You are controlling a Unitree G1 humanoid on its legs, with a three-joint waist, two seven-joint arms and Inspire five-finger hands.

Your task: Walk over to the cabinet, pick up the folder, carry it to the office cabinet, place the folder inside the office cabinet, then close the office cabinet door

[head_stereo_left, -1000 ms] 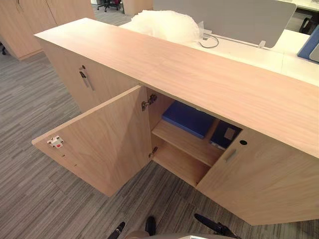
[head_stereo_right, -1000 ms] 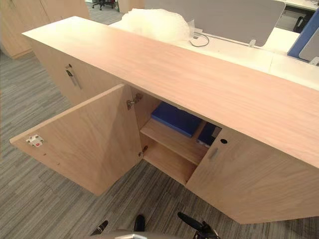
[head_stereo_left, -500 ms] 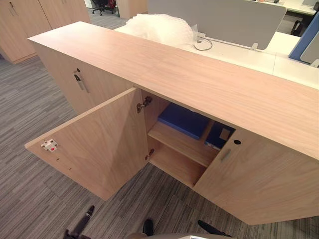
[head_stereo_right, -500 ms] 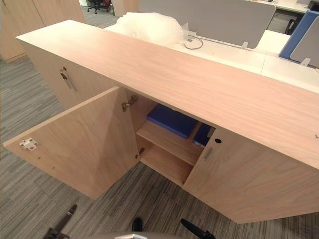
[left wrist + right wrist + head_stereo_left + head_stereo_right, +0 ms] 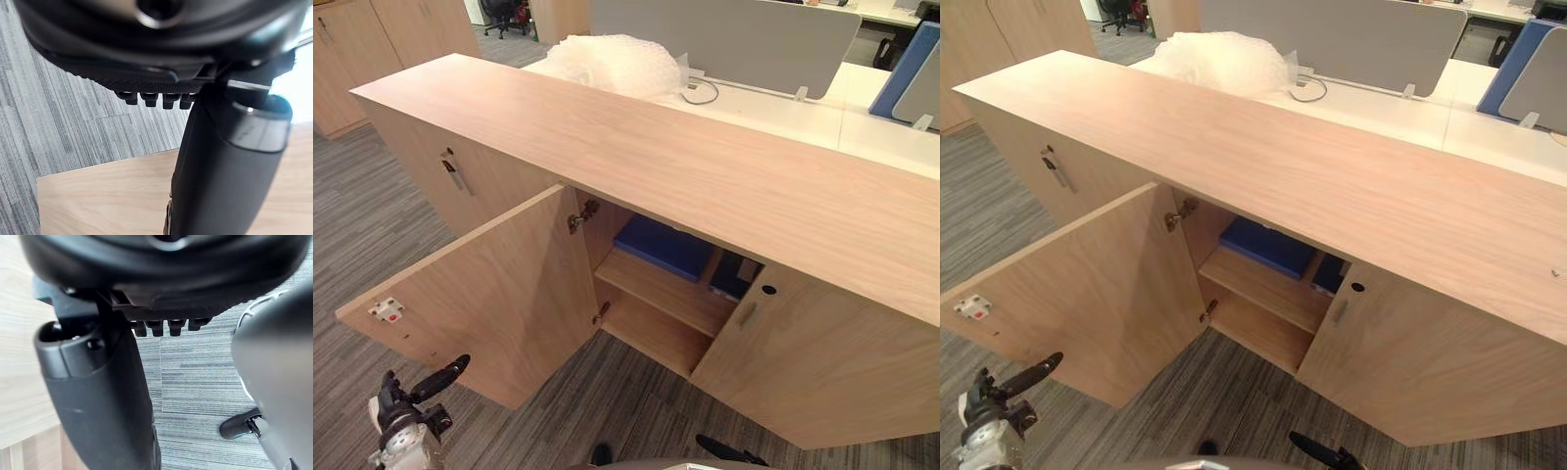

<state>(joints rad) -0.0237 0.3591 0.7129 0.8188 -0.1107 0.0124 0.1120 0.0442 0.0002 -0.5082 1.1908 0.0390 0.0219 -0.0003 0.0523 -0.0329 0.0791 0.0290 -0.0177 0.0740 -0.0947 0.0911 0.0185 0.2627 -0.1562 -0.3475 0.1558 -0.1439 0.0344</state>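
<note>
A blue folder (image 5: 666, 247) lies flat on the upper shelf inside the low wooden office cabinet (image 5: 656, 147). The cabinet's left door (image 5: 499, 294) stands swung wide open; the right door (image 5: 822, 362) is closed. My left hand (image 5: 435, 380) hovers low at the lower left, in front of the open door's outer edge, fingers straight and holding nothing. My right hand (image 5: 729, 450) shows at the bottom edge below the right door, also straight-fingered and holding nothing. In the left wrist view, the door's wood (image 5: 98, 196) lies just past the thumb.
A second dark blue item (image 5: 732, 276) stands at the shelf's right end. A heap of bubble wrap (image 5: 617, 64) sits on the white desk behind, by a grey divider panel (image 5: 724, 34). Tall wooden cabinets (image 5: 372, 39) stand at the far left. Grey carpet (image 5: 372, 215) surrounds the cabinet.
The view has shifted as I move. My left hand has risen into view at the lower left, towards the open door. The folder stays on the shelf.
</note>
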